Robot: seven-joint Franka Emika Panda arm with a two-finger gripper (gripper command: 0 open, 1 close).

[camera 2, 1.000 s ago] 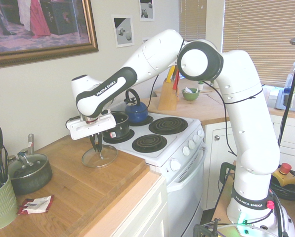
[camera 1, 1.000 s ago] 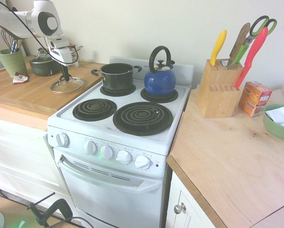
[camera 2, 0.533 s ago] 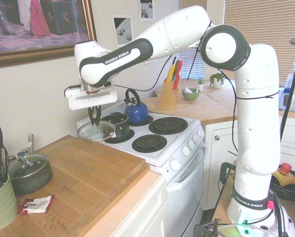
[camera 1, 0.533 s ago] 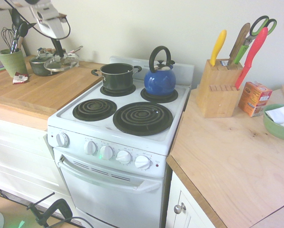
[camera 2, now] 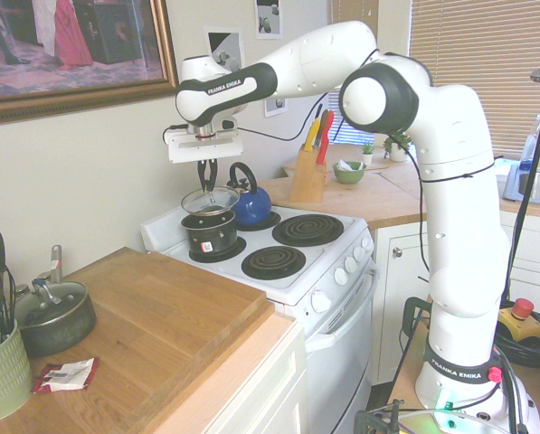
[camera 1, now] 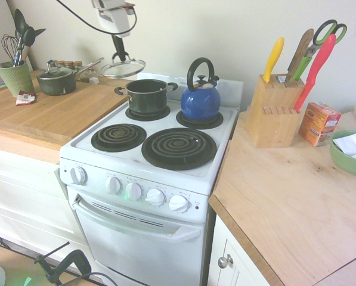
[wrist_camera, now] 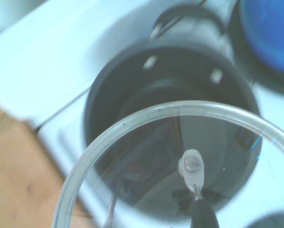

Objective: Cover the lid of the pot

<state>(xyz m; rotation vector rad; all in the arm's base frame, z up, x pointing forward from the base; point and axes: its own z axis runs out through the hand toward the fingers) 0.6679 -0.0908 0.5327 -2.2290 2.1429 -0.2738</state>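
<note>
The clear glass lid (camera 1: 123, 67) with its metal rim hangs in the air by its black handle, my gripper (camera 1: 120, 52) shut on that handle. It hovers just left of and above the dark pot (camera 1: 145, 96), which stands open on the stove's back-left burner. From the other side, the lid (camera 2: 209, 199) sits a short way over the pot (camera 2: 209, 231), under the gripper (camera 2: 207, 179). In the wrist view the lid (wrist_camera: 132, 156) overlaps most of the pot's (wrist_camera: 103, 95) open mouth.
The blue kettle (camera 1: 200, 100) stands right beside the pot on the back-right burner. A smaller dark pot (camera 1: 56, 81) with its own lid and a green utensil cup (camera 1: 15, 76) stand on the wooden counter at the left. A knife block (camera 1: 274, 110) is right of the stove.
The arm has lifted the lid off the wooden counter and carried it toward the stove; it now hangs over the pot's near edge instead of over the counter.
</note>
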